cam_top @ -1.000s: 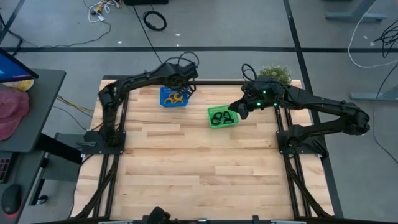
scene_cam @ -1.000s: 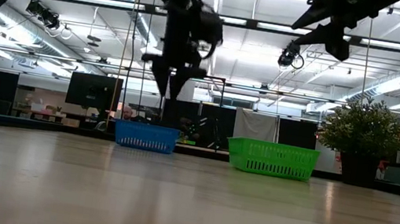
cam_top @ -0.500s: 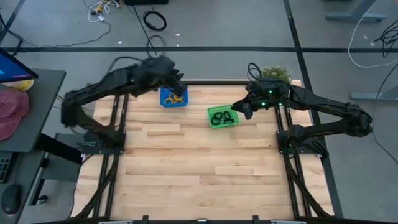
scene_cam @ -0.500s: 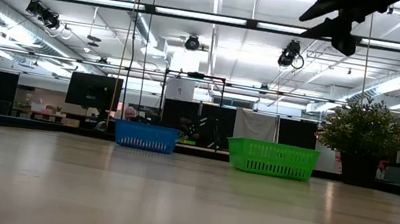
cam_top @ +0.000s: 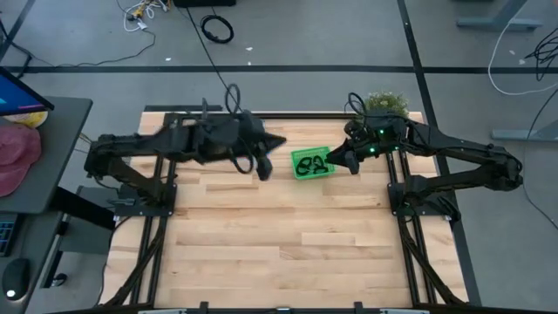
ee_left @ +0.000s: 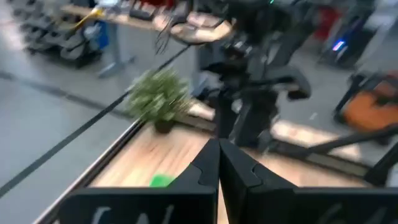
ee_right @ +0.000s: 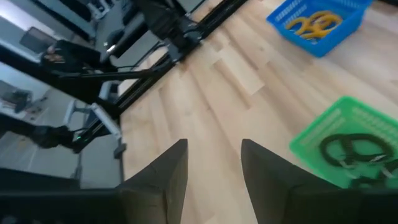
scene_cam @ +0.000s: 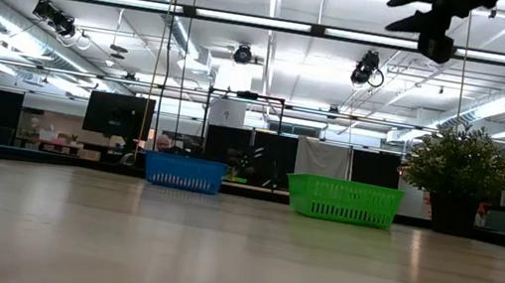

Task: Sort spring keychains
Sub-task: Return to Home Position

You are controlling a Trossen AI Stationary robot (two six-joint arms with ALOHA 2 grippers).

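left claw (ee_left: 217,150) pinched, over table (ee_left: 140,163); right claw (ee_right: 214,144) parted beside green basket (ee_right: 314,134).

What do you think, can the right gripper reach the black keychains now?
Probably yes: the right gripper hovers open by the green basket, and nothing covers the black keychains inside.

Two baskets stand side by side near my bench's (cam_top: 279,235) far edge. The left basket (scene_cam: 184,172) holds spring keychains (ee_right: 317,22), the right basket (scene_cam: 343,200) holds other keychains (cam_top: 311,162). The plant (cam_top: 384,103) stands behind and right of it, at the corner.
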